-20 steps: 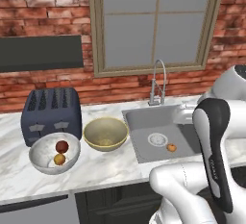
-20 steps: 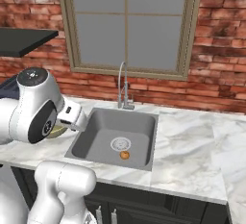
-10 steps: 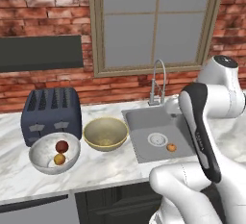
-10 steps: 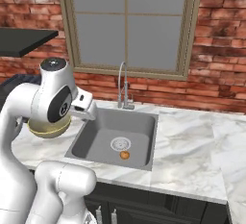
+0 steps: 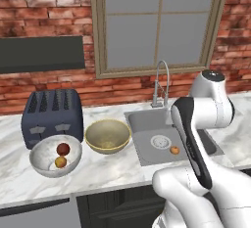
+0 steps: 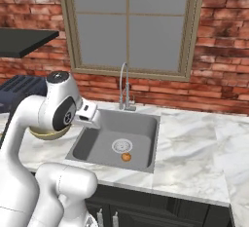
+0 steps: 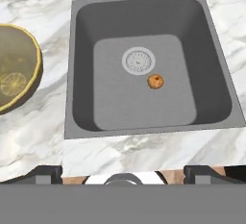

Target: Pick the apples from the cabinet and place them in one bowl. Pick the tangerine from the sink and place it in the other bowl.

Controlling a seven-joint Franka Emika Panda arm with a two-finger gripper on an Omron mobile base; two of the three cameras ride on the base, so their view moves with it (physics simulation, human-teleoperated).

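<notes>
Two apples (image 5: 62,155), one dark red and one yellow-orange, lie touching side by side inside the pale grey-white bowl (image 5: 40,165), which sits on the marble counter (image 5: 103,172) just in front of the dark toaster (image 5: 52,115). Beside that bowl, on the sink side, stands the tan-olive bowl (image 5: 108,135); nothing can be made out inside it apart from a pale mark on its floor. In the hand view this bowl (image 7: 29,55) lies at the left edge, off to one side of the gripper (image 7: 123,173).

The tangerine (image 7: 155,81) rests on the floor of the grey sink (image 7: 81,64), just beside the round drain (image 7: 138,60) and apart from the basin walls. It sits ahead of the tool and slightly to the right of its centre line, well clear of the fingertips (image 7: 45,173). The base views agree: the fruit (image 5: 174,149) (image 6: 126,157) lies loose on the basin floor near the drain.

The gripper hangs above the near rim of the sink, looking down into the basin. Its two dark tips stand far apart at the bottom corners of the hand view, jaws spread wide with nothing between them. In the right base view the hand (image 6: 88,115) shows over the sink's far-left corner.

The chrome faucet (image 6: 125,87) rises behind the basin, below the window (image 6: 129,24). The dark shelf board (image 6: 22,40) hangs on the brick wall.
</notes>
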